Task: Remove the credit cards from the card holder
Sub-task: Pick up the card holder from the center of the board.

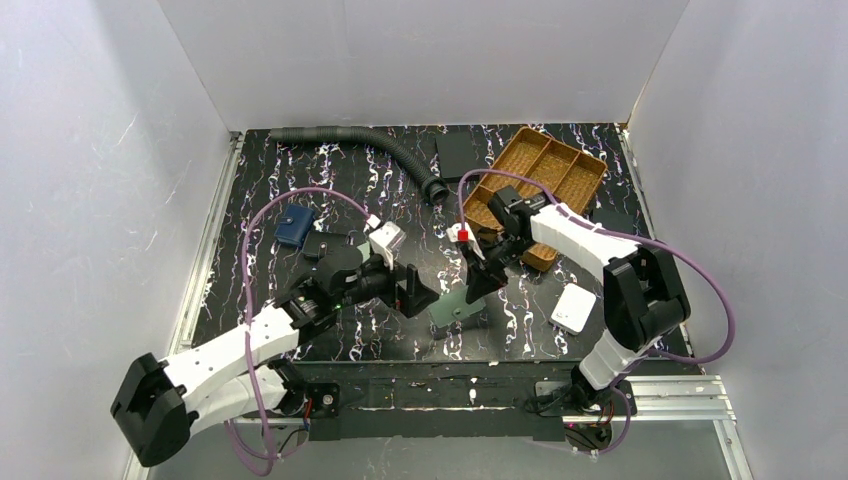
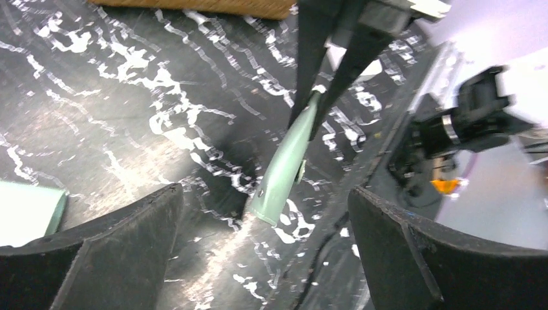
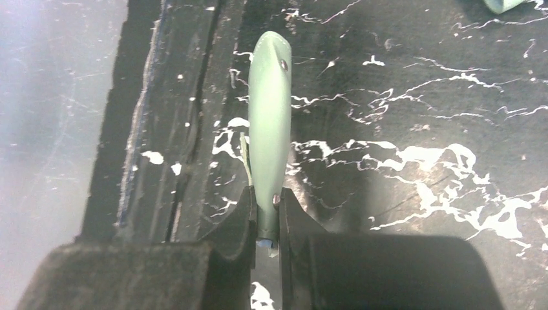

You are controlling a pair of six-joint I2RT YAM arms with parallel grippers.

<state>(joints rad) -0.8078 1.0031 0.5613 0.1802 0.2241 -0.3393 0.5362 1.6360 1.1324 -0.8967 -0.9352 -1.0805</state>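
Now the right pincer (image 3: pixel 266 223) is pressed together on one end of the card holder (image 3: pixel 269 116), with one finger on each flat side. The sage-green holder seems folded shut and is seen edge-on from the right wrist. It points away from the fingers over the dark marbled worktop (image 1: pixel 390 335), and a small snap stud shows near its far, rounded end. A thin pale sliver stands out a little along one side of the holder; I cannot tell if it is the edge of a card. In the top view the holder hangs slanted near the front middle of the worktop, with its free end lower. Whether this end touches the surface, I cannot tell. The left pincer (image 1: pixel 420 290) is just beside the holder, on its left, and is spread wide. Its dark fingers (image 2: pixel 116 252) frame the free end of the holder in the left wrist view without touching it. A second holder (image 2: pixel 26 210) of the same pale green lies on the worktop at the edge of that view. Farther back are a navy pouch (image 1: pixel 293 228), a black hose (image 1: pixel 380 145), a black slab (image 1: pixel 457 155) and a woven tray (image 1: pixel 548 160). A white box (image 1: pixel 573 308) lies near the right arm.
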